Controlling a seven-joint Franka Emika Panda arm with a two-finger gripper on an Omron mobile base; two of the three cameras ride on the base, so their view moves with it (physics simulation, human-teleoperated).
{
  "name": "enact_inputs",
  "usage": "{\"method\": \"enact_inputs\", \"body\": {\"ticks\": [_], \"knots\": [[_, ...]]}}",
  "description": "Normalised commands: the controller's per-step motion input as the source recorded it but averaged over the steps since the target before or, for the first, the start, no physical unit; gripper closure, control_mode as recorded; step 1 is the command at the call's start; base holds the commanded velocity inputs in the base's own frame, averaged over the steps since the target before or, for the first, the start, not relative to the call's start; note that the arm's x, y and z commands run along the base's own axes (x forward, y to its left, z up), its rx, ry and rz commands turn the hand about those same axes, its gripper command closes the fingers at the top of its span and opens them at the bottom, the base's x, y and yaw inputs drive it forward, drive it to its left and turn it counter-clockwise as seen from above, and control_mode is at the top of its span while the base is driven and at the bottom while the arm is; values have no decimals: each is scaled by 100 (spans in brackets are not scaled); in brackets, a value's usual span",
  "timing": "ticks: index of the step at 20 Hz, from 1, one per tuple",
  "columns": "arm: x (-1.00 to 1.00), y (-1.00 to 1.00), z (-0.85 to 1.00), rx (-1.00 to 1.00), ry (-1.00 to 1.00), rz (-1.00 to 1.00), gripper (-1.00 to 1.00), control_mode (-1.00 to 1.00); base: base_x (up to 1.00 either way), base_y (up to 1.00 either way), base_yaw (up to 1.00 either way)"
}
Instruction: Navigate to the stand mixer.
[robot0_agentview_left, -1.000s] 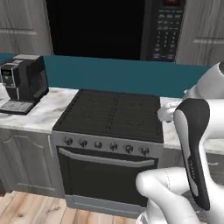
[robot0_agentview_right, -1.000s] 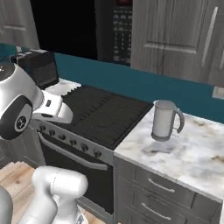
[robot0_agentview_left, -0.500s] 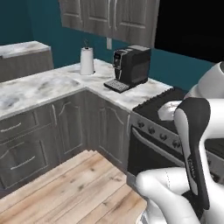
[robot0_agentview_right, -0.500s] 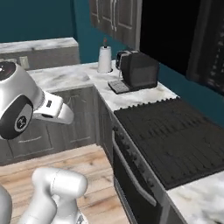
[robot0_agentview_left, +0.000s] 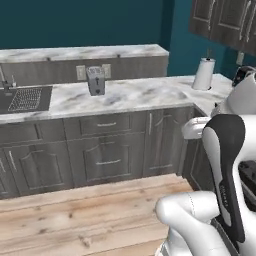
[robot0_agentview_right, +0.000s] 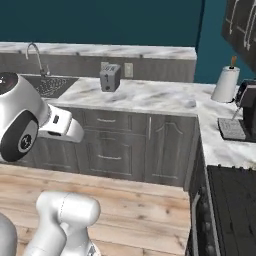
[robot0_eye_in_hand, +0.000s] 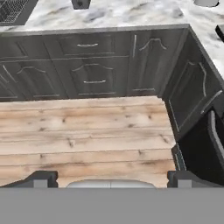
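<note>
On marble counter: toaster, paper towels.

One silver toaster is sitting on the marble counter, w/ one paper towel roll standing in the corner. One sink and one faucet are showing at the left. One black coffee machine is standing by one stove.

base turned left, toaster now ahead
</note>
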Motion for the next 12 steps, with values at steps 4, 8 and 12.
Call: {"method": "enact_inputs", "body": {"ticks": [4, 8, 12], "knots": [[0, 0, 0, 0, 0, 0, -100, 100, 100, 26, 38], [0, 0, 0, 0, 0, 0, -100, 100, 100, 18, 27], [0, 0, 0, 0, 0, 0, -100, 100, 81, 91, 5]]}}
